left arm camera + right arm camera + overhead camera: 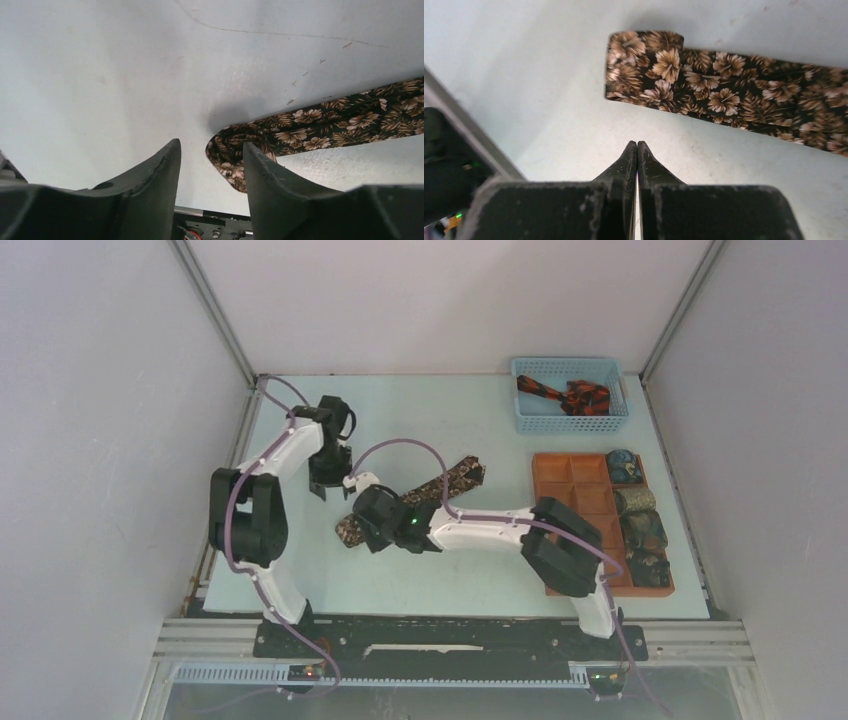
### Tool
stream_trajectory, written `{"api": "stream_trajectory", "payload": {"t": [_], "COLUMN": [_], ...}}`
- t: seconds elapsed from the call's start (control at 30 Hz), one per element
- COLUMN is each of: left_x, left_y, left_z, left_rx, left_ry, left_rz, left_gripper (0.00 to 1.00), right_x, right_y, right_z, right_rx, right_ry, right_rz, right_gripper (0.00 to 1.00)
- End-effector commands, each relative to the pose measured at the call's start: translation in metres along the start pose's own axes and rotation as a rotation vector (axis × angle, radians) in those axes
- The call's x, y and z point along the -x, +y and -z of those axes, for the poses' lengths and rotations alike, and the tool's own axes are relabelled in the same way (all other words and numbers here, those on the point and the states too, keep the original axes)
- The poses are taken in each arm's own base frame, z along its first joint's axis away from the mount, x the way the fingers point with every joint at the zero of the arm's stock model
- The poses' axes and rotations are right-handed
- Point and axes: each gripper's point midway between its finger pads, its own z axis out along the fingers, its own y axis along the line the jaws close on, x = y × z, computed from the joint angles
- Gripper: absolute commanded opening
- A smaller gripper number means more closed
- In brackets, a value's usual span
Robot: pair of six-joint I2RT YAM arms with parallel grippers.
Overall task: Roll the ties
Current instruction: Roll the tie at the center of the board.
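Note:
A dark brown tie with tan floral print (455, 478) lies slantwise across the middle of the table. Its near-left end (348, 532) is folded over; the fold shows in the right wrist view (644, 65) and in the left wrist view (235, 150). My right gripper (362, 523) is shut and empty, its tips (637, 146) above the bare table just short of the fold. My left gripper (322, 485) is open and empty above the table left of the tie (212, 150); the fold's edge lies by its right finger (265, 175). A black and red-orange tie (565, 395) lies in the blue basket.
The blue mesh basket (530, 420) stands at the back right. An orange-brown compartment tray (570, 475) lies at the right, with several rolled ties (640, 530) in its right column. White walls enclose the table; a metal rail runs along the near edge.

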Motion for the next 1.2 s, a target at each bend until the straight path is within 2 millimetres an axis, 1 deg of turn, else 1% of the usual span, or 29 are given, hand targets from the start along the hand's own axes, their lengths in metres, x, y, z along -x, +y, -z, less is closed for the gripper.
{"api": "stream_trajectory", "payload": {"t": [0.0, 0.1, 0.17, 0.2, 0.27, 0.37, 0.4, 0.43, 0.5, 0.63, 0.73, 0.83, 1.0, 1.1, 1.17], "left_x": [0.017, 0.013, 0.004, -0.001, -0.011, -0.031, -0.038, -0.046, -0.057, -0.072, -0.079, -0.084, -0.084, -0.081, -0.081], "left_y": [0.031, 0.042, 0.047, 0.048, 0.046, 0.043, 0.042, 0.04, 0.036, 0.031, 0.033, 0.032, 0.026, 0.02, 0.018], "left_z": [0.043, 0.06, 0.066, 0.073, 0.072, 0.068, 0.066, 0.06, 0.055, 0.048, 0.045, 0.041, 0.04, 0.04, 0.037], "left_rx": [0.046, 0.043, 0.036, 0.015, -0.03, -0.083, -0.098, -0.113, -0.157, -0.222, -0.231, -0.242, -0.283, -0.33, -0.348], "left_ry": [-0.181, -0.291, -0.35, -0.392, -0.431, -0.449, -0.452, -0.443, -0.454, -0.477, -0.497, -0.493, -0.51, -0.537, -0.546], "left_rz": [0.128, 0.214, 0.285, 0.322, 0.374, 0.416, 0.429, 0.441, 0.473, 0.548, 0.577, 0.58, 0.574, 0.568, 0.564], "left_gripper": [0.59, 0.65, 0.65, 0.65, 0.63, 0.62, 0.62, 0.62, 0.62, 0.66, 0.67, 0.68, 0.68, 0.68, 0.68], "right_x": [0.061, 0.072, 0.079, 0.08, 0.085, 0.09, 0.091, 0.092, 0.091, 0.086, 0.082, 0.079, 0.074, 0.067, 0.062], "right_y": [0.012, 0.015, 0.018, 0.02, 0.021, 0.017, 0.017, 0.017, 0.018, 0.021, 0.024, 0.021, 0.007, -0.003, -0.007], "right_z": [0.055, 0.062, 0.061, 0.058, 0.052, 0.044, 0.041, 0.039, 0.032, 0.016, 0.004, -0.006, -0.018, -0.024, -0.028], "right_rx": [0.082, 0.16, 0.223, 0.261, 0.318, 0.392, 0.412, 0.432, 0.46, 0.482, 0.501, 0.494, 0.471, 0.46, 0.46], "right_ry": [-0.131, -0.117, -0.1, -0.081, -0.052, 0.002, 0.013, 0.023, 0.049, 0.096, 0.13, 0.149, 0.171, 0.186, 0.195], "right_rz": [0.005, -0.016, -0.035, -0.043, -0.063, -0.109, -0.122, -0.131, -0.138, -0.149, -0.158, -0.172, -0.205, -0.218, -0.228], "right_gripper": [0.0, 0.0, 0.0, 0.0, 0.01, 0.01, 0.02, 0.02, 0.03, 0.03, 0.03, 0.02, 0.0, 0.0, 0.0]}}
